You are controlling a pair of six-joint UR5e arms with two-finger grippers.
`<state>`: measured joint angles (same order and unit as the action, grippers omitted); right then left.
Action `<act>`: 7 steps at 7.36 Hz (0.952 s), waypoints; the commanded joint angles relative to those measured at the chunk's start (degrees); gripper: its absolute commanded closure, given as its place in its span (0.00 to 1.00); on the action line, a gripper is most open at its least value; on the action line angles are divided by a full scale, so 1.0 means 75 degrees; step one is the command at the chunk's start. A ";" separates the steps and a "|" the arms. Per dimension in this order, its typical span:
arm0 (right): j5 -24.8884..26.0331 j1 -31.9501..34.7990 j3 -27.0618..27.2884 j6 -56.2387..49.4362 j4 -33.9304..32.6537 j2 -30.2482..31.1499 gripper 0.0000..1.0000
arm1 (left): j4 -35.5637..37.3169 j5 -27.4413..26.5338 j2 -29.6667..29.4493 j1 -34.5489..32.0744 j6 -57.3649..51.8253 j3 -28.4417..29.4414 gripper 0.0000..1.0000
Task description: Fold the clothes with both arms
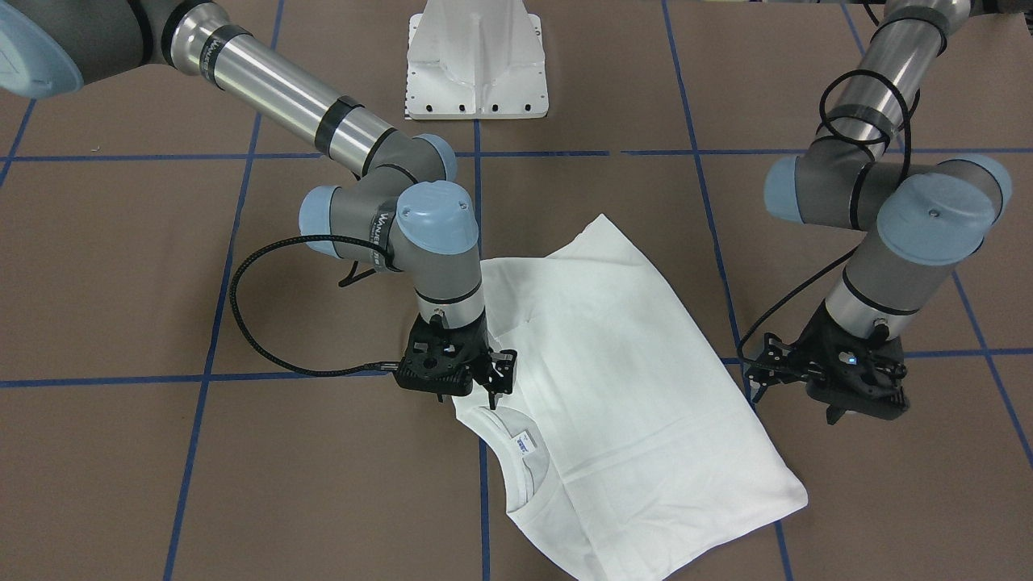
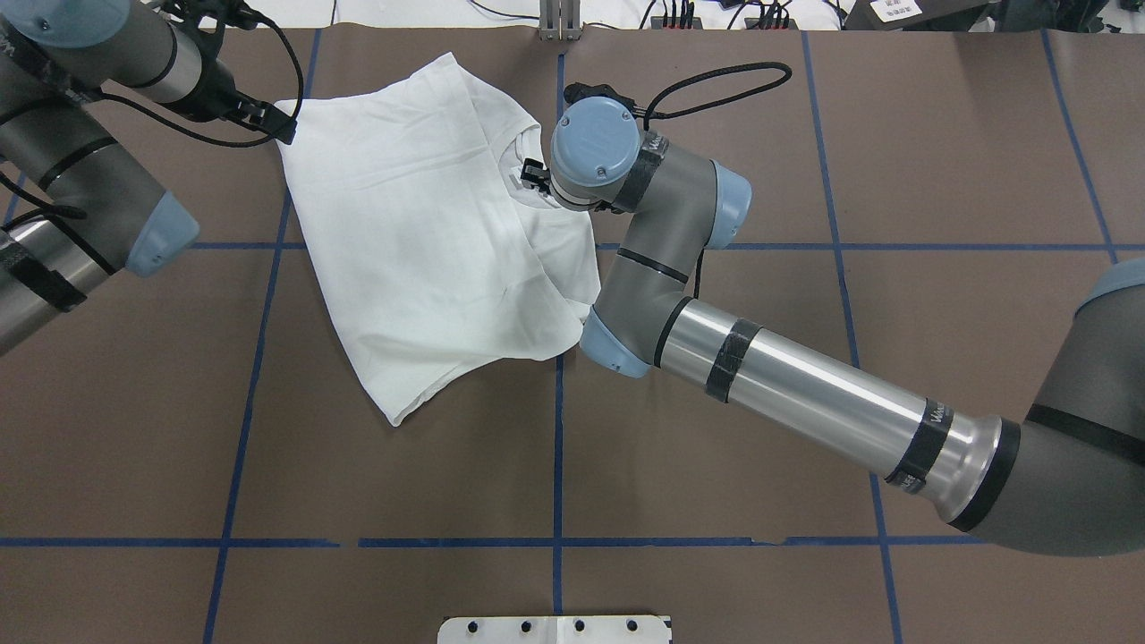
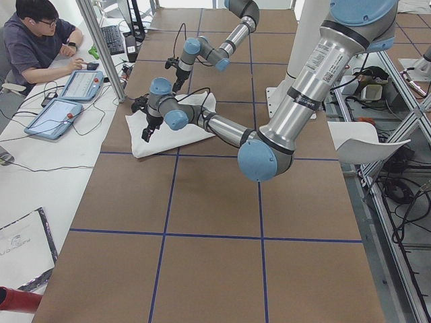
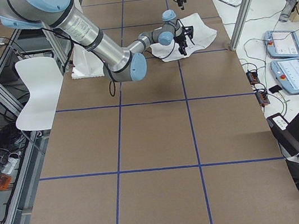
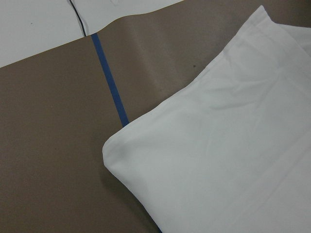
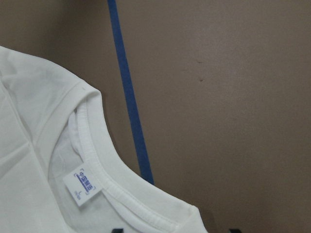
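From across the tabletop (image 1: 161,266): a white shirt (image 1: 629,379) lying folded and skewed near the middle, with collar (image 1: 529,476) and small label (image 1: 523,443) toward the near end, and the nearest corner cut off by the frame's bottom edge. Right pincer (image 1: 499,378) low over the cloth just beside the collar. Left pincer (image 1: 757,379) at the shirt's opposite long edge, too dark and foreshortened to tell whether apart or together, or whether touching the cloth. From overhead: most of the right pincer and part of the collar hidden under a blue-capped wrist (image 2: 595,152), and only a black tip of the left pincer showing at the shirt's far corner. From the left end: both pincers small over the shirt, finger detail impossible to make out. From the right end: much the same, small and far off. From the left wrist: one rounded corner of the shirt lying flat across a blue tape line (image 5: 109,82), the pincer itself out of frame. From the right wrist: collar and label close up, print too small to read. Two dark fingertips (image 6: 116,230) clipped by the bottom edge, spread well apart over the collar.
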<state>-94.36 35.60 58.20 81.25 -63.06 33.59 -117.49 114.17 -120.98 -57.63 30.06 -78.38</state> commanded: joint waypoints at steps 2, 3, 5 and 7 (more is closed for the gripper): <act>0.0148 -0.0117 -0.0130 -0.0017 0.0005 0.0034 0.24 | -0.0014 0.0000 0.0006 0.0008 0.0000 -0.0002 0.00; 0.0148 -0.0129 -0.0131 -0.0017 0.0005 0.0034 0.33 | -0.0014 0.0000 0.0006 0.0008 0.0000 -0.0002 0.00; 0.0160 -0.0141 -0.0177 -0.0005 0.0005 0.0034 0.51 | -0.0014 0.0000 0.0006 0.0008 0.0000 0.0009 0.00; 0.0160 -0.0152 -0.0190 0.0053 -0.0007 0.0045 1.00 | -0.0014 0.0000 0.0006 0.0020 0.0000 0.0009 0.00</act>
<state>-93.17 34.51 56.84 81.42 -63.04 33.87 -117.60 114.17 -120.94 -57.54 30.06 -78.32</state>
